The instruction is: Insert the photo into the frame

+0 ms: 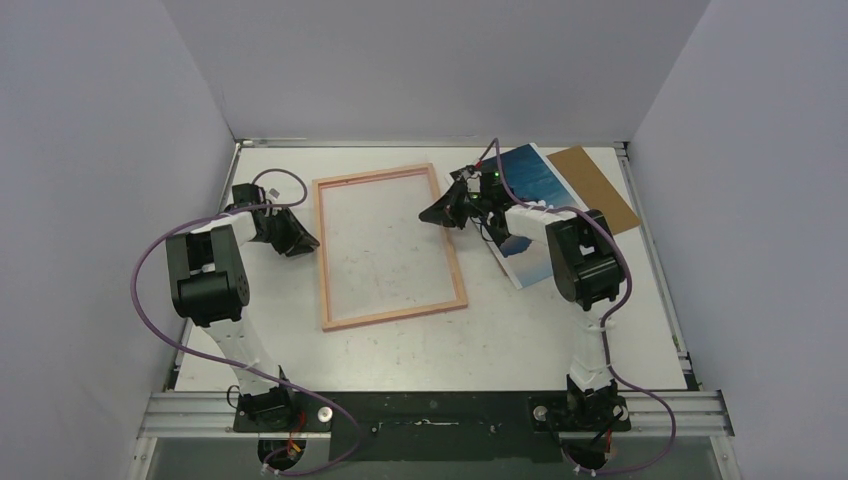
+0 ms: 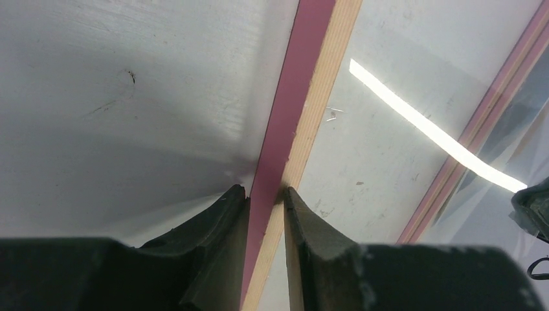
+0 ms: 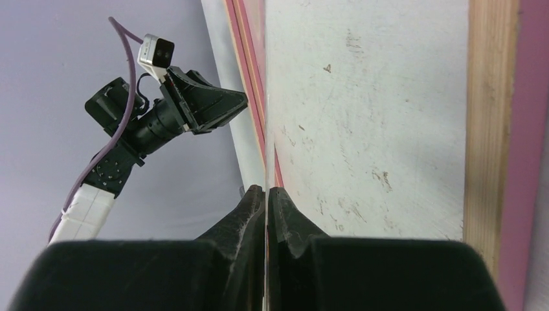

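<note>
Only the left hand is on the frame [image 1: 393,316], which lies flat mid-surface with its pale wood side up. The left hand [image 2: 265,191] is at the frame's 9 to 10 o'clock rail, its fingers squeezed against the two sides of that rail. The right hand [image 3: 266,191] is above the 2 o'clock end of the opposite rail. Its fingers are drawn almost together on a thin pale edge. I read that edge as the clear sheet [image 2: 388,149] that throws a glare inside the opening.

The photo [image 1: 532,172] lies picture up at 2 o'clock from the frame, partly under the right arm. The brown backing board [image 1: 598,185] is just beyond it, towards 3 o'clock.

The photo should handle as very light and floppy, and its gloss will make it slippery. It lies flat against the surface [image 1: 450,350], so no edge is raised for a finger to get under. A corner or the white border looks like the best hold, with a gentle pinch, since a hard pinch or a drag across the surface could crease or scuff it. The frame looks light but stiff, and is best held across a rail
</note>
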`<state>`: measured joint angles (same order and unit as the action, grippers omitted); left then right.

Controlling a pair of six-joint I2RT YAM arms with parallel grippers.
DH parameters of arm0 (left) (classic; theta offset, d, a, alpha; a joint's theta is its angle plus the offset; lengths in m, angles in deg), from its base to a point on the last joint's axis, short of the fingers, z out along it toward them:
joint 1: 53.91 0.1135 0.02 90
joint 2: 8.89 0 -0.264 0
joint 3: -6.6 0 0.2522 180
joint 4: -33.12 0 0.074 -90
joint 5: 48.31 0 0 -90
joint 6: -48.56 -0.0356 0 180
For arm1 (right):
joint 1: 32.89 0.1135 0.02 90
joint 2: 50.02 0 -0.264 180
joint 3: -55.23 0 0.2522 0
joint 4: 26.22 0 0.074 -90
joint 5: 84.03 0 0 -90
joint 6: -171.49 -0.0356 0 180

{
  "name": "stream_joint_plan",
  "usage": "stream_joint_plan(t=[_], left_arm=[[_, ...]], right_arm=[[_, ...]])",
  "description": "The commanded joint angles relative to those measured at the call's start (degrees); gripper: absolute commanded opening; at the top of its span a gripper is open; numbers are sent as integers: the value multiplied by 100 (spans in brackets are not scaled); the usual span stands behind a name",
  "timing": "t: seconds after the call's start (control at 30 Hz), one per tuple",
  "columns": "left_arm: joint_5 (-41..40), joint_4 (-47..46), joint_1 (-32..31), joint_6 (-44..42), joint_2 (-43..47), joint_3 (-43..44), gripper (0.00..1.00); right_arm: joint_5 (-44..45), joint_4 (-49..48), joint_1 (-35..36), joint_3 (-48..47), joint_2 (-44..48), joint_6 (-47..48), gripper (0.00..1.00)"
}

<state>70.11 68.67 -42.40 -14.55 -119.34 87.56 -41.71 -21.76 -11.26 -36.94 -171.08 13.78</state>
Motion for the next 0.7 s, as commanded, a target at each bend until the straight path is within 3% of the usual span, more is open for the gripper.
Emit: stream_joint_plan(t=[0.0,0.17,0.4,0.67], left_arm=[[-663,-94,-17,-176,-354,-34,24],[-646,-100,-17,-159,-369,-31,23],[-653,-34,-17,-185,-362,-1,23],[-661,-25,-18,-185,-395,19,23]], right_arm=[[-230,-499,60,-218,344,14,0],[-370,-2164,85,261,126,-234,0],[-462,-4081,59,551,-216,-1319,0],[-418,-2961,65,448,118,-329,0]])
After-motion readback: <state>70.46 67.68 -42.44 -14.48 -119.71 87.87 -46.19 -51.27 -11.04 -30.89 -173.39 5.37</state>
